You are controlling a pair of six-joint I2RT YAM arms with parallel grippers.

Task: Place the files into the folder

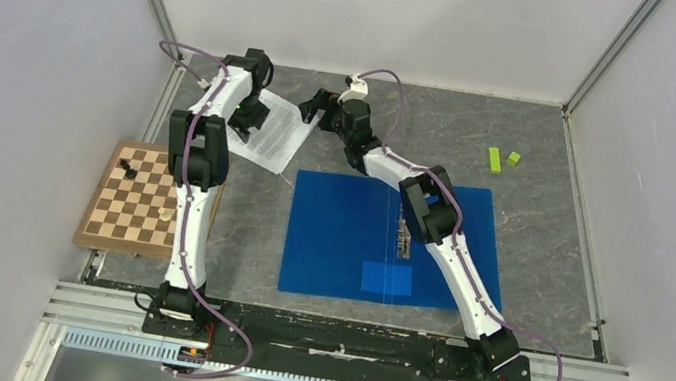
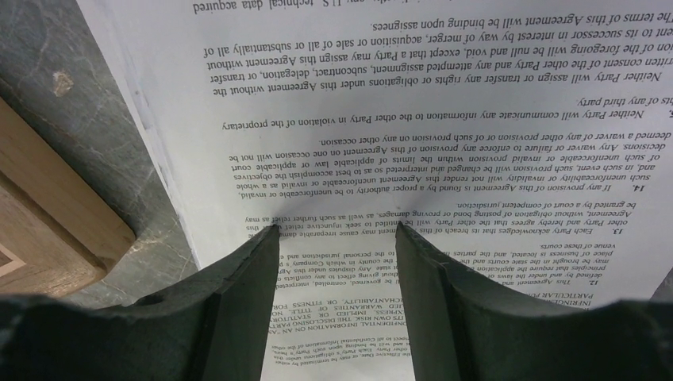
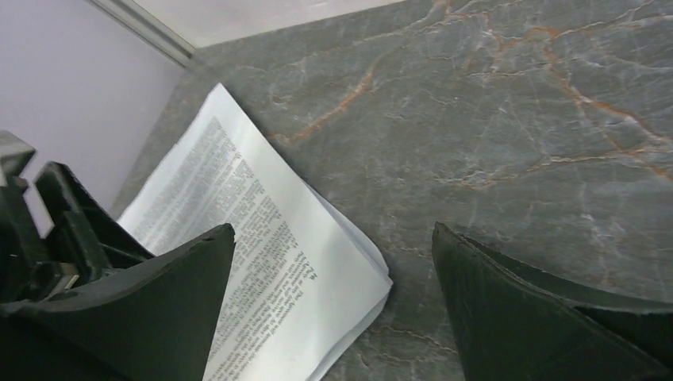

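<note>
The files are a thin stack of printed white sheets lying at the back left of the table, tilted. My left gripper is open right over them, and in the left wrist view its fingertips stand apart on or just above the printed page. My right gripper is open beside the stack's right corner. In the right wrist view the right gripper straddles that slightly lifted corner of the files. The blue folder lies open and flat mid-table, its metal clip partly under my right arm.
A wooden chessboard with a few pieces lies at the left, and its edge shows in the left wrist view. Two small green blocks sit at the back right. Enclosure walls bound the table. The left arm's wrist shows in the right wrist view.
</note>
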